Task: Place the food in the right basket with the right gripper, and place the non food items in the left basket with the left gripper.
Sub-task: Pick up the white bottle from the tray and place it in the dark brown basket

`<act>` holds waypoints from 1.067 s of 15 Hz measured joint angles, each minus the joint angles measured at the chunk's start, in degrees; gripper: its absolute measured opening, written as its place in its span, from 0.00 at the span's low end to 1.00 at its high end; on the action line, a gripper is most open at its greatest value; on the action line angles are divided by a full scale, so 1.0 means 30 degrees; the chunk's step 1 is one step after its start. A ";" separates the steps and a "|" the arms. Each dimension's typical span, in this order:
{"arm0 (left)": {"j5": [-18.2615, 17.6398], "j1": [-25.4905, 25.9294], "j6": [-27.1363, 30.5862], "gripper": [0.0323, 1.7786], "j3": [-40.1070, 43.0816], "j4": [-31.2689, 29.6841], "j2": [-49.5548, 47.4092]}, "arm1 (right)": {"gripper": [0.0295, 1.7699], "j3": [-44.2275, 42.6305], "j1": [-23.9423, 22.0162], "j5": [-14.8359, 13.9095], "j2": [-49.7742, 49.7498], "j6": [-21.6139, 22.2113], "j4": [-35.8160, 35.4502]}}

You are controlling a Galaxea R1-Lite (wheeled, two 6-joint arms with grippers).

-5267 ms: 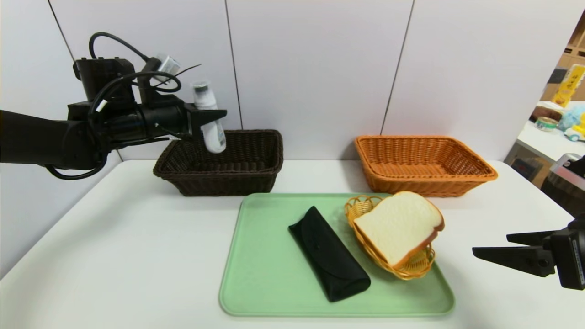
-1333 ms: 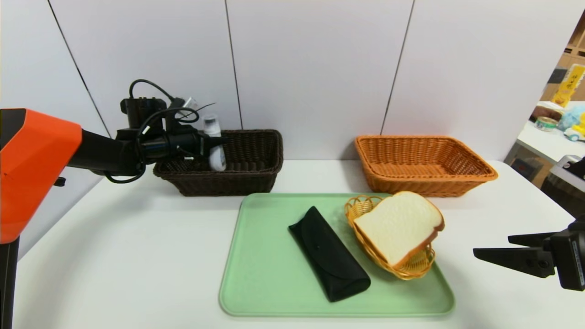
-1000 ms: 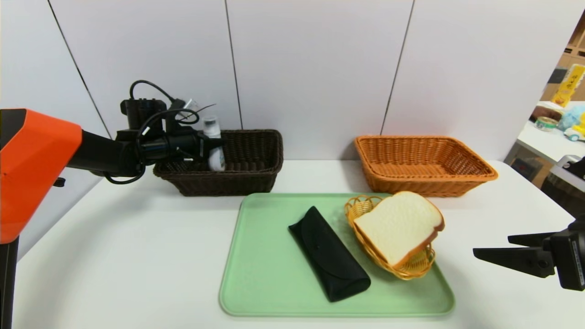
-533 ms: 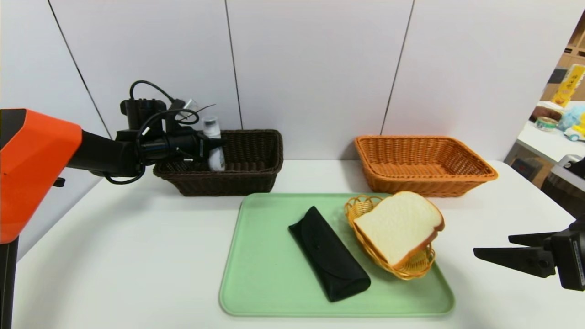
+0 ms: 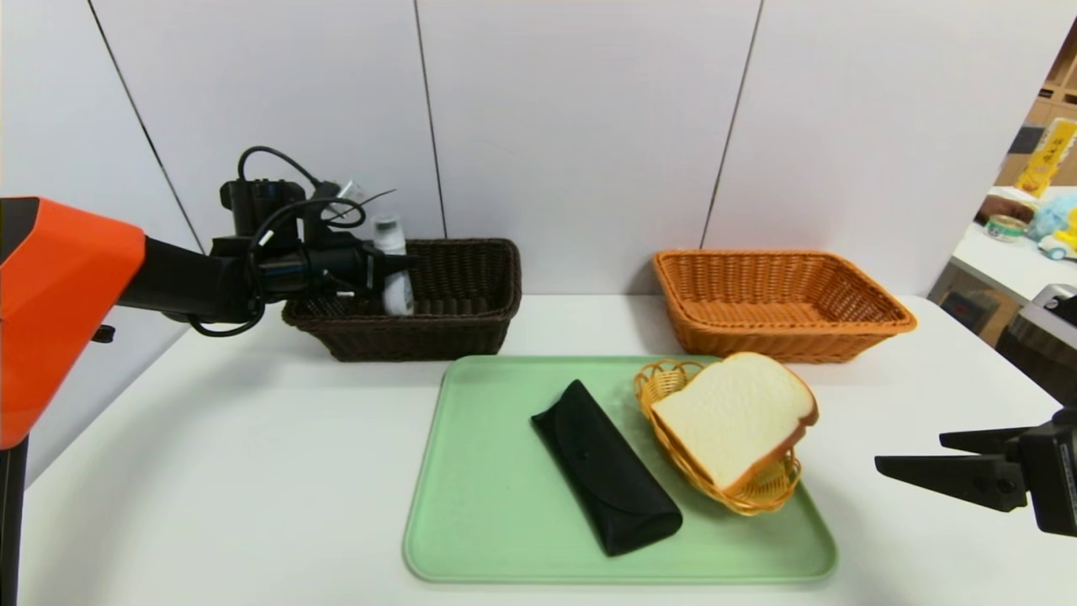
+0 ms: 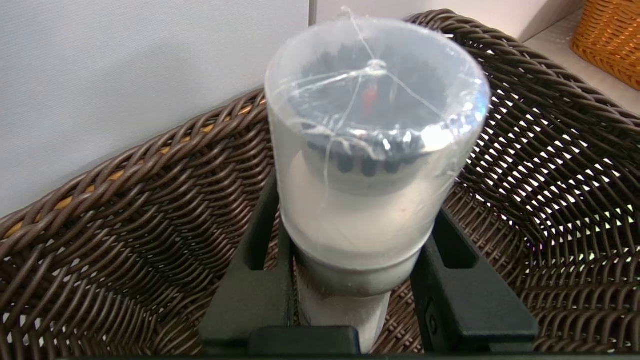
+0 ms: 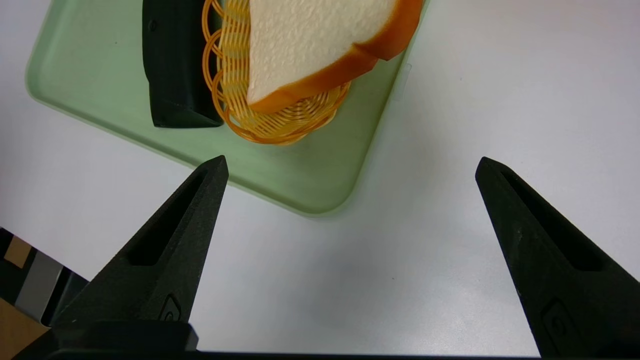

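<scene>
Hiding bottle [image 5: 394, 271] base: left basket [image 5: 454, 328] wall

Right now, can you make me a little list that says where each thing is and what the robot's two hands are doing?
left gripper: shut on the bottle, holding it upright inside the dark brown basket
right gripper: open, holding nothing, above the table to the right of the tray
glasses case: lying on the green tray
bread slice: resting on the small yellow wicker dish, on the tray
orange basket: nothing in it
</scene>
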 joint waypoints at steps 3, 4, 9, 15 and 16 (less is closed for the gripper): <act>-0.0004 0.0000 -0.0004 0.35 0.0081 -0.0045 -0.0057 | 0.97 0.0012 -0.0008 0.0008 -0.0012 0.0000 0.0000; -0.0012 0.0000 -0.0012 0.35 0.0037 -0.0045 -0.0065 | 0.97 0.0012 -0.0008 0.0000 -0.0028 0.0000 0.0000; 0.0000 0.0000 -0.0057 0.46 0.0045 -0.0118 -0.0228 | 0.97 0.0012 -0.0008 0.0008 -0.0085 -0.0008 0.0012; 0.0024 0.0000 -0.0102 0.73 0.0126 -0.0175 -0.0370 | 0.97 0.0073 -0.0008 0.0028 -0.0138 0.0000 0.0012; 0.0028 0.0000 -0.0122 0.76 0.0163 -0.0158 -0.0431 | 0.97 0.0102 -0.0008 0.0028 -0.0146 0.0000 0.0000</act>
